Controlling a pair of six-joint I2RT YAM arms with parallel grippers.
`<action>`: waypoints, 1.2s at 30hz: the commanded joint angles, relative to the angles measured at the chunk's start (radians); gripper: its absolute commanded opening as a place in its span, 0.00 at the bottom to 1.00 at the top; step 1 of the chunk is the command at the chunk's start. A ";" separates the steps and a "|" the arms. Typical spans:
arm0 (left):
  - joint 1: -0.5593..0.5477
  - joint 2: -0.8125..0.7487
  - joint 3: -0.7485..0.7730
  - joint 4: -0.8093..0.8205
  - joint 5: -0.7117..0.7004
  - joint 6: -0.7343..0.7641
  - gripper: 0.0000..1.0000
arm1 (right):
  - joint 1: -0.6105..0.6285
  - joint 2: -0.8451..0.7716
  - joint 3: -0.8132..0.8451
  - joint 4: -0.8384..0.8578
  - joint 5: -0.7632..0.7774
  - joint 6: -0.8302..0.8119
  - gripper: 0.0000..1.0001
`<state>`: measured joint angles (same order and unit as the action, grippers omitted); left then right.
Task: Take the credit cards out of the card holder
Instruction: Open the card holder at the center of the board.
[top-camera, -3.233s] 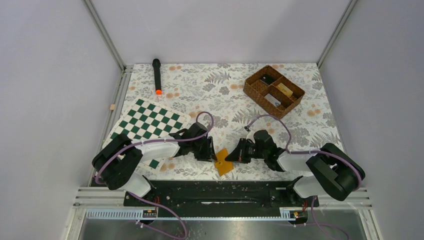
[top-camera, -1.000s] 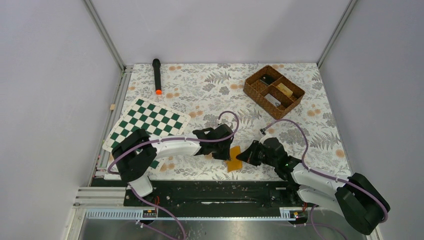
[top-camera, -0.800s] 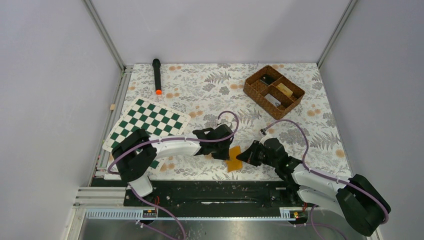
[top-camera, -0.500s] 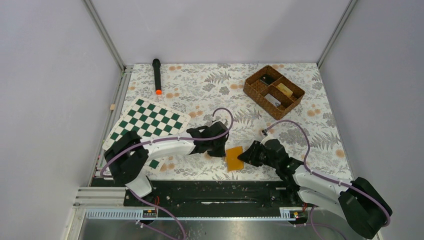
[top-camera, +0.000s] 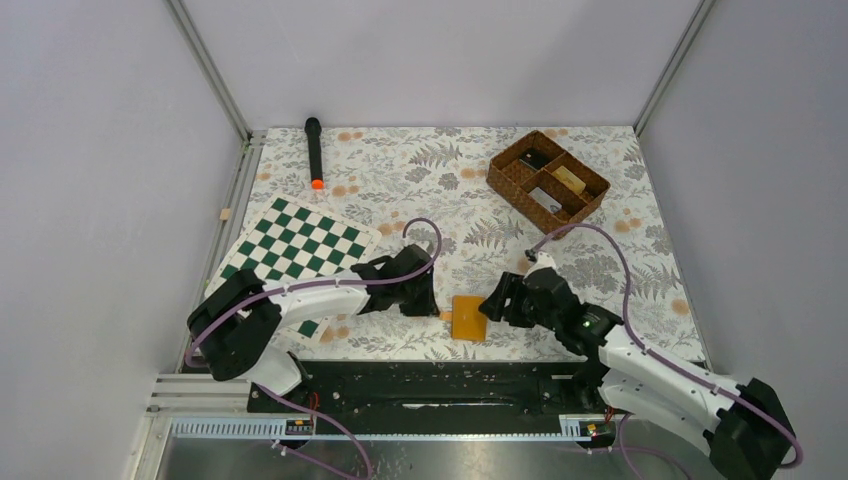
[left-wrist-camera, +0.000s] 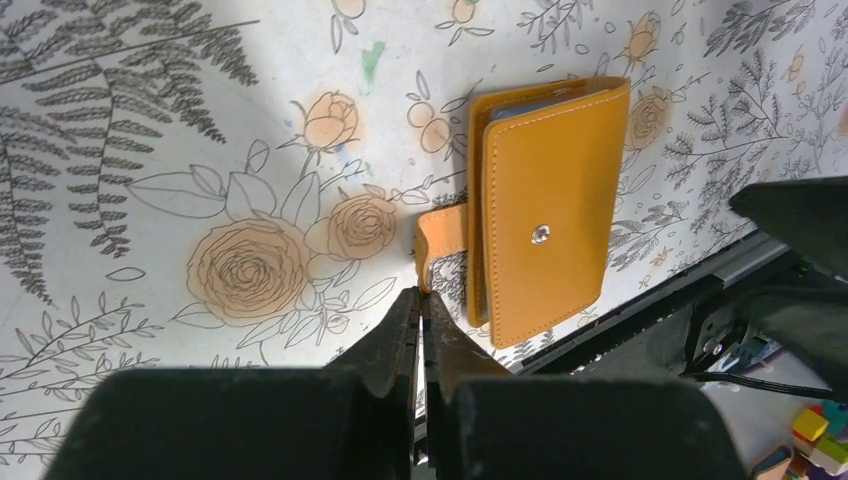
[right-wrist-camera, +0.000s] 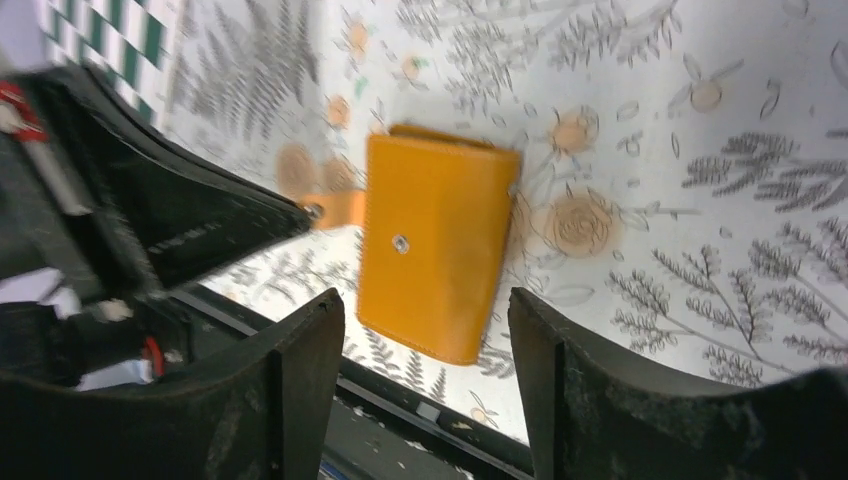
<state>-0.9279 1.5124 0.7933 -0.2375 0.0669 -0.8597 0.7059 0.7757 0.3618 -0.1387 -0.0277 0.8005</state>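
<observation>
The orange card holder (top-camera: 467, 318) lies shut and flat near the table's front edge, snap stud facing up (left-wrist-camera: 550, 200) (right-wrist-camera: 435, 250). Its strap (left-wrist-camera: 442, 238) is unsnapped and sticks out to the left. My left gripper (top-camera: 430, 303) (left-wrist-camera: 420, 293) is shut, its tips at the strap's end corner; whether they pinch it does not show. My right gripper (top-camera: 492, 305) (right-wrist-camera: 425, 300) stands open just right of the holder, fingers apart from it. A pale blue sliver (left-wrist-camera: 545, 103) shows between the holder's halves; the credit cards are otherwise hidden inside.
A brown wicker basket (top-camera: 590, 185) with compartments sits at the back right. A green chessboard mat (top-camera: 295, 245) lies to the left under my left arm. A black torch (top-camera: 314, 148) lies at the back left. The black base rail (top-camera: 430, 385) runs just before the holder.
My right gripper has opened and let go of the holder, which now lies flat. My left gripper has drawn back to the left, and the strap now sticks out.
</observation>
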 joint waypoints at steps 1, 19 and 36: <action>0.019 -0.042 -0.043 0.061 0.053 -0.023 0.00 | 0.136 0.073 0.032 -0.072 0.163 0.021 0.68; 0.050 -0.081 -0.177 0.182 0.136 -0.073 0.00 | 0.522 0.608 0.435 -0.303 0.642 0.012 0.99; 0.053 -0.111 -0.209 0.187 0.127 -0.081 0.00 | 0.564 0.820 0.554 -0.416 0.727 0.052 0.99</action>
<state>-0.8795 1.4326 0.5938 -0.0910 0.1833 -0.9287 1.2598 1.5887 0.8799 -0.5247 0.6342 0.8234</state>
